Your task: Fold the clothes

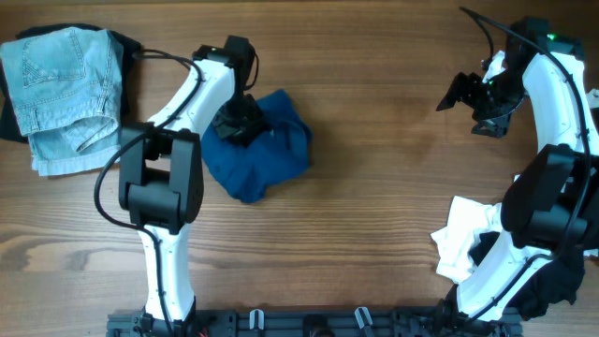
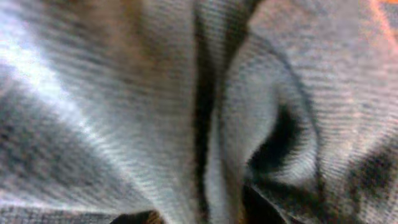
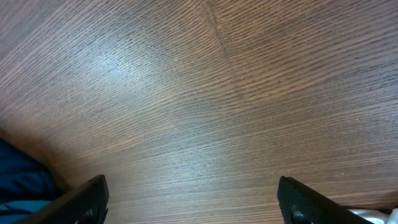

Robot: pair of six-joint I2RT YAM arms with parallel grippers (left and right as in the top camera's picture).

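The dark blue shirt (image 1: pixel 271 150) lies crumpled in a heap on the wooden table, left of centre. My left gripper (image 1: pixel 239 120) is pressed down into the shirt's upper left part. The left wrist view is filled with close, blurred fabric (image 2: pixel 155 112), and the fingers are hidden. My right gripper (image 1: pixel 468 110) is open and empty above bare wood at the back right, far from the shirt. Its two dark fingertips (image 3: pixel 193 193) show wide apart in the right wrist view, where a corner of the blue shirt (image 3: pixel 18 183) also shows at the lower left.
Folded pale blue denim (image 1: pixel 61 94) lies at the back left on a black piece (image 1: pixel 124 45). A white piece (image 1: pixel 463 241) and a black piece (image 1: pixel 552 281) are heaped at the front right by the right arm's base. The table (image 1: pixel 374 187) is brown wood.
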